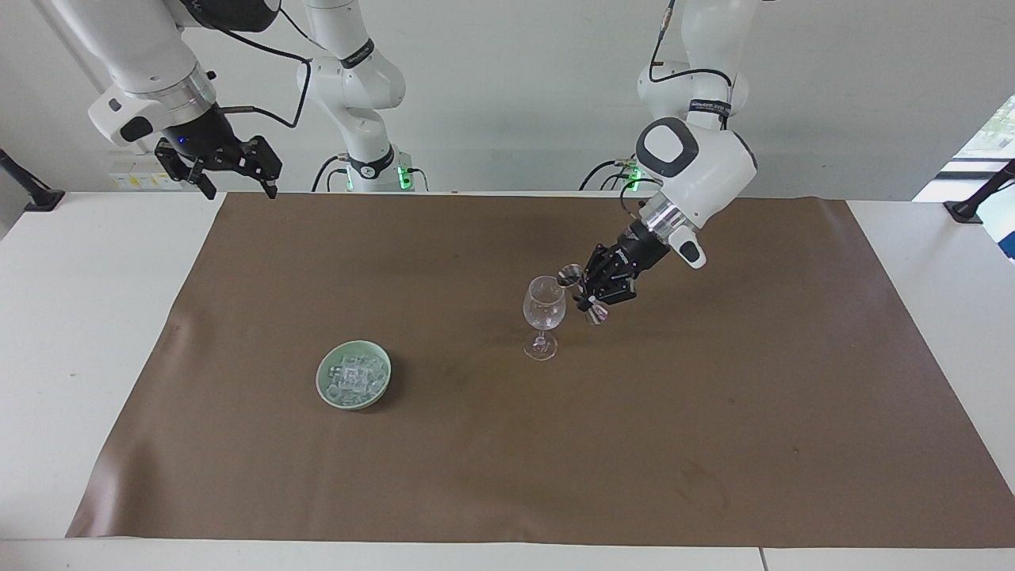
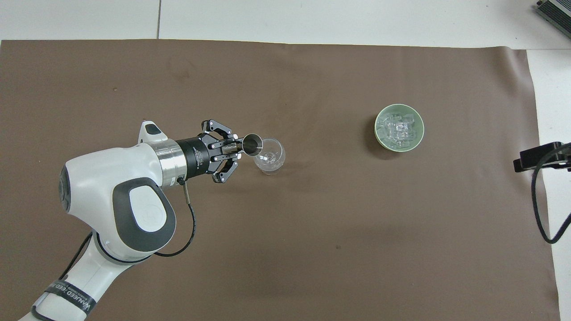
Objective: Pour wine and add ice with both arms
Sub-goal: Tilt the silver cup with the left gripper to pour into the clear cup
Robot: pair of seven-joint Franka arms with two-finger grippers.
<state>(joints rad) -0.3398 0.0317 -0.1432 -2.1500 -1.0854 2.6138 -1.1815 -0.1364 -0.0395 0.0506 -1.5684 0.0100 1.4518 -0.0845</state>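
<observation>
Currently: left gripper [image 1: 587,294] clamps steel jigger [image 1: 568,277] at wine glass [image 1: 544,302] rim, poised for pouring. Ice [image 1: 354,376] heaped in green dish [image 1: 327,390], well apart from the glass toward the right arm's end. Right gripper [image 1: 235,176] waits, fingers apart, empty.

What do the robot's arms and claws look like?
Both arms are big, white and rounded, with grey oval joint caps, silver wrist rings and black cables. Each ends in a black, claw-like two-finger end effector: the left end effector and the right end effector. Green lights glow at their bases.
</observation>
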